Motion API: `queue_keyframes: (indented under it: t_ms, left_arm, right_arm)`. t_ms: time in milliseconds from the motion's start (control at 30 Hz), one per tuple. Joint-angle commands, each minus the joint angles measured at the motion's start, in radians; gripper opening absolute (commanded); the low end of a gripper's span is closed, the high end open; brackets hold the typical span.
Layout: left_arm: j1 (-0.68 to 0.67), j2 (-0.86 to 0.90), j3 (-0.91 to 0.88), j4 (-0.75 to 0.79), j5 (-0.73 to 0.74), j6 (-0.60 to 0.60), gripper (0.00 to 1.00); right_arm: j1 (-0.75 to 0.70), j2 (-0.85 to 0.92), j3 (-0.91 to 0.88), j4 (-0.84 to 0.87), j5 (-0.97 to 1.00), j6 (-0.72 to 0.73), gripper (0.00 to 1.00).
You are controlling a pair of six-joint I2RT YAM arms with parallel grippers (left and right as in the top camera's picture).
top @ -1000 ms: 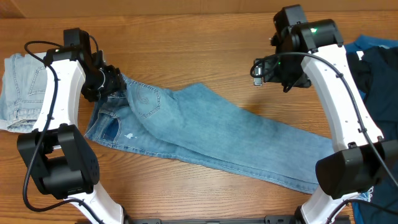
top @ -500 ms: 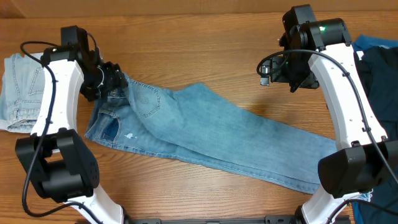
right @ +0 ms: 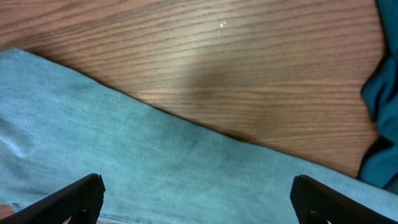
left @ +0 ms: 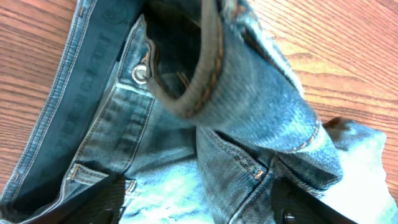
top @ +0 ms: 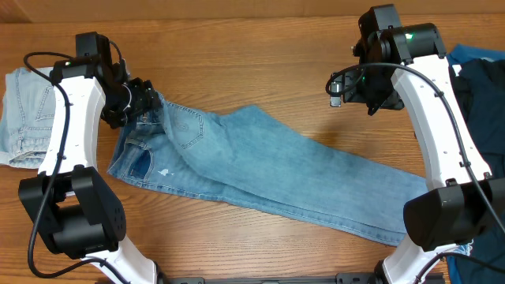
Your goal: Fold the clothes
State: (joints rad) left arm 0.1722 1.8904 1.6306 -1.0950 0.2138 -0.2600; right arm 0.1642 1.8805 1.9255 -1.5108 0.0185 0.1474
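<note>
The mid-blue jeans (top: 276,173) lie flat and slanted across the table, waist at the upper left and leg ends at the lower right. My left gripper (top: 144,102) hangs right over the waistband. In the left wrist view its jaws (left: 202,202) are spread wide, and the rumpled waistband with its metal button (left: 142,73) lies in the gap. My right gripper (top: 346,87) hovers above bare wood beyond the legs. It is open (right: 199,199) with nothing between its fingers, and the jeans leg (right: 155,162) shows below it.
A folded pair of pale washed jeans (top: 24,118) sits at the far left edge. A deep-blue top (top: 481,87) lies heaped at the right edge, and its dark cloth (right: 379,124) also shows in the right wrist view. The wooden tabletop (top: 260,71) stretches behind the jeans.
My right gripper has shifted slightly to the right. The left arm has risen a little over the waistband. The jeans have not visibly moved.
</note>
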Motion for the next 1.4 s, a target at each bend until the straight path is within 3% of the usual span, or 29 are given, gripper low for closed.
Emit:
queue_keyframes:
  t_ms: [0,200,567,633,767,967,1067,1133,1200,1300,1367]
  left_arm:
    - [0.004,-0.03,0.024,0.009,0.057,-0.018,0.79]
    - [0.005,-0.03,0.024,-0.021,0.127,0.005,0.8]
    - [0.004,-0.03,0.024,-0.002,0.031,-0.003,0.8]
    - [0.004,-0.03,0.024,0.001,0.109,-0.009,0.8]
    - [0.004,-0.03,0.023,0.048,0.164,-0.036,0.9]
    - [0.002,-0.013,0.009,0.046,0.092,-0.035,0.93]
    - [0.002,-0.006,-0.008,0.047,0.09,-0.031,0.79]
    - [0.002,-0.006,-0.008,0.044,0.09,-0.024,0.56]
    - [0.002,-0.006,-0.008,0.044,0.09,-0.024,0.43]
    - [0.002,-0.006,-0.008,0.046,0.09,-0.005,0.05]
    - [0.002,-0.006,-0.008,0.049,0.089,0.014,0.04]
  right_arm:
    - [0.002,-0.005,0.006,0.033,0.003,-0.021,1.0]
    - [0.002,-0.005,0.006,0.043,0.003,-0.021,1.0]
    - [0.002,-0.005,0.005,0.047,0.003,-0.021,1.0]
    - [0.001,-0.005,0.005,0.051,0.008,-0.022,1.0]
    - [0.001,-0.005,0.006,0.053,0.007,-0.021,1.0]
    - [0.001,-0.005,0.005,0.054,0.007,-0.021,1.0]
    - [0.001,-0.005,0.005,0.039,0.007,-0.021,1.0]
    - [-0.004,-0.005,0.005,0.007,0.008,0.002,0.9]
    - [-0.029,-0.005,0.005,-0.032,0.011,0.092,0.9]
    - [-0.085,-0.005,0.005,-0.074,0.01,0.186,0.8]
    - [-0.125,-0.005,0.005,-0.113,0.01,0.228,0.77]
